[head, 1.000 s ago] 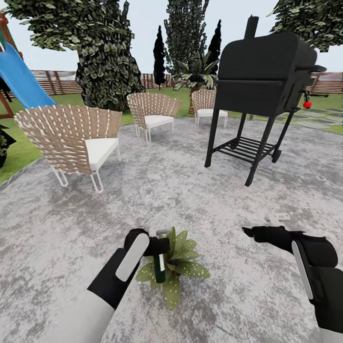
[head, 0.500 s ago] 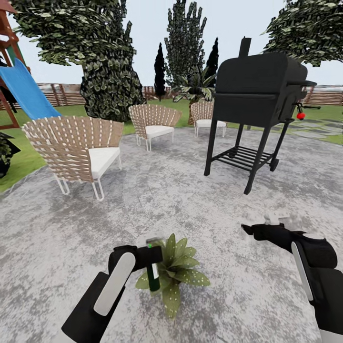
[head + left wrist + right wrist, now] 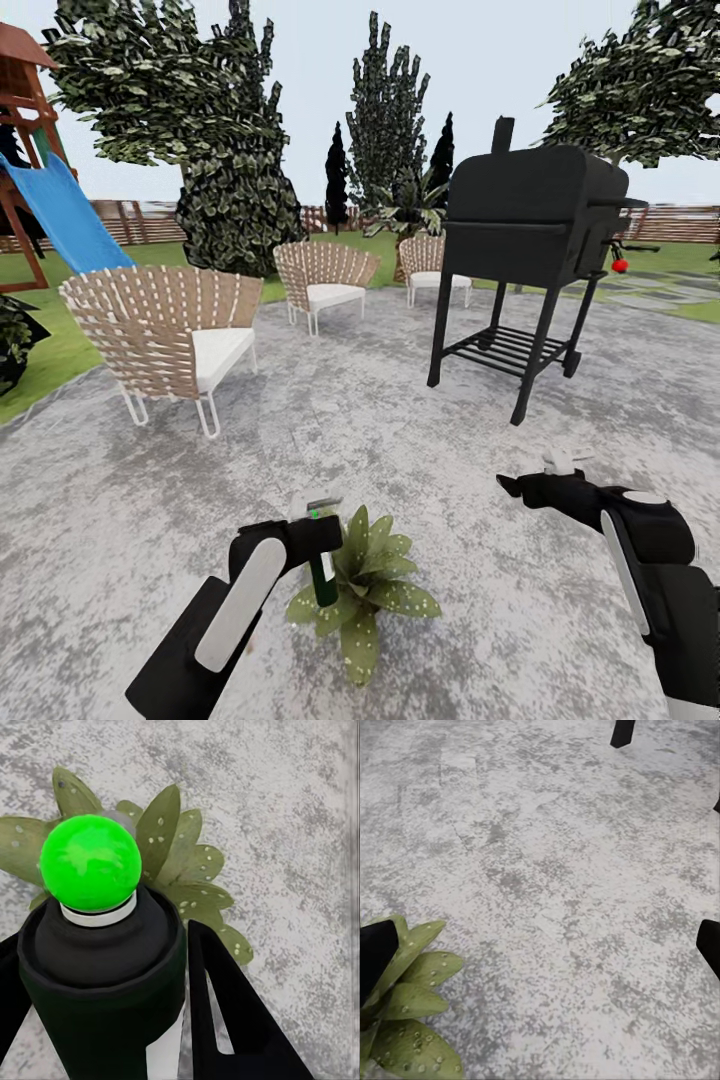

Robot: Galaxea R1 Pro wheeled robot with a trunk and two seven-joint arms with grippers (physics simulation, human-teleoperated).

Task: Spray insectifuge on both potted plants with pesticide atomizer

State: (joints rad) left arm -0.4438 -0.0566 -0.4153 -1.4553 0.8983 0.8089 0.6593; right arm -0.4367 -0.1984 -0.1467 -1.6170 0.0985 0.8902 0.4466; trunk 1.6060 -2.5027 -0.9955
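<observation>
Left gripper point(image 3: 318, 540) clamps the pesticide atomizer point(image 3: 321, 575) just above the potted plant point(image 3: 368, 590); right gripper point(image 3: 520, 487) looks parted, empty; tilted aim risks missed leaves.

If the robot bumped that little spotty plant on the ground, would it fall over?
Probably not easily. The potted plant sits low on the flat patio with its leaves spread wide, so it likely slides rather than tips. The leaves look thin, so they would probably bend. Its pot is hidden under them, so its weight is hard to judge.
</observation>
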